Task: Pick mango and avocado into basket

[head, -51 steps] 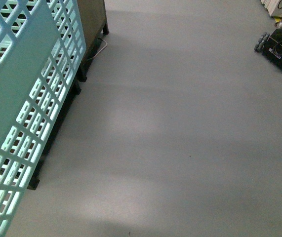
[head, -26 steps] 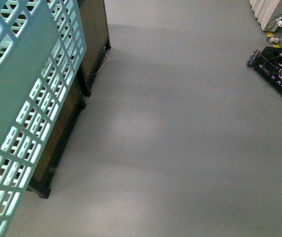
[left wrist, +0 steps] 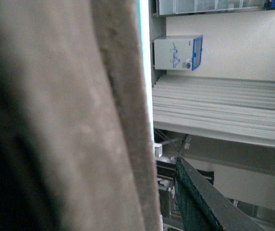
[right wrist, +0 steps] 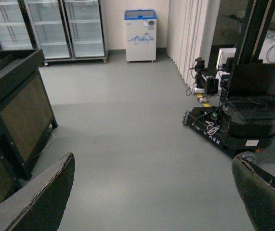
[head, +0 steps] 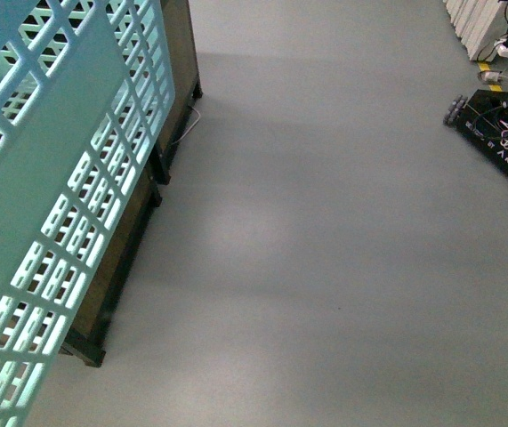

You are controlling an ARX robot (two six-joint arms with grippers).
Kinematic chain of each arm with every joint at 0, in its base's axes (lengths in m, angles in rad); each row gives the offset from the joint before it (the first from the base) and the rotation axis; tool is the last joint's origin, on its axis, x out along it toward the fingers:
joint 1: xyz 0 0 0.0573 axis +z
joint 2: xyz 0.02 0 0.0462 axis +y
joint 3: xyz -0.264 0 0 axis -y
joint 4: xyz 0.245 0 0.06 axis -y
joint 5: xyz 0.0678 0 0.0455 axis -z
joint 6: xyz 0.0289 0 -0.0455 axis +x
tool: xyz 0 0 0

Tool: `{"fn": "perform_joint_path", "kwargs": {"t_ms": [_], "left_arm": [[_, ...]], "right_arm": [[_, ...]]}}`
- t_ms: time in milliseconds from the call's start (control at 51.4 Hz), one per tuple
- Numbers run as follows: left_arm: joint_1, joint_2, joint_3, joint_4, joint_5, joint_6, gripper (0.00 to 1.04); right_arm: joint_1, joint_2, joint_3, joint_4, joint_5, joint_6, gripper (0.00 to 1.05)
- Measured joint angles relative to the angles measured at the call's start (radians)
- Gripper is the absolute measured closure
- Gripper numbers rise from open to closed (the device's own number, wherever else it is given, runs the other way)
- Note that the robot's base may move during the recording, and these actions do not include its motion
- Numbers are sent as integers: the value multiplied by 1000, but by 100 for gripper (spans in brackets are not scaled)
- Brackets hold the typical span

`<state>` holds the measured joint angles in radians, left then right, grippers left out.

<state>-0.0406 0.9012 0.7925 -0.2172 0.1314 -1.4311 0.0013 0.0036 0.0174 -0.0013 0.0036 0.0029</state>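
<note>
Basket first: the light aqua slotted plastic basket (head: 40, 205) fills the left edge of my front view, tilted and very near the lens, its inside hidden from me. On the left wrist camera a blurred brown-grey band, which I take for its swing handle (left wrist: 79, 120), covers most of the picture, with a thin aqua edge beside it. Left gripper (left wrist: 195, 197): only one dark finger shows, so I cannot say whether it clamps that handle or not. Right gripper (right wrist: 152, 166): both dark fingers spread wide, nothing between them, only grey floor (right wrist: 127, 144) beneath. Mango, avocado: neither in any view. No fruit at all, in fact.

Around me: a dark wooden cabinet (head: 178, 80) just beyond the basket, a black wheeled robot base (head: 503, 142) well off to the right, a white chest freezer with a blue lid (right wrist: 140, 36) against the far wall.

My read: nothing I can confirm as picked, and with the basket's inside out of sight I can't rule out a fruit in there either. Both fruits need finding first, then grasping, then dropping in.
</note>
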Motion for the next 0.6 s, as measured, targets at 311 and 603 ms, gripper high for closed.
{"fn": "perform_joint_path", "kwargs": {"t_ms": [311,603], "left_arm": [[2,-2,1,0,-19,0,76],[2,-2,1,0,-19,2,76]], "right_arm": [[0,-1,0,0,-1,0,9],[0,-1,0,0,-3,0,9]]}}
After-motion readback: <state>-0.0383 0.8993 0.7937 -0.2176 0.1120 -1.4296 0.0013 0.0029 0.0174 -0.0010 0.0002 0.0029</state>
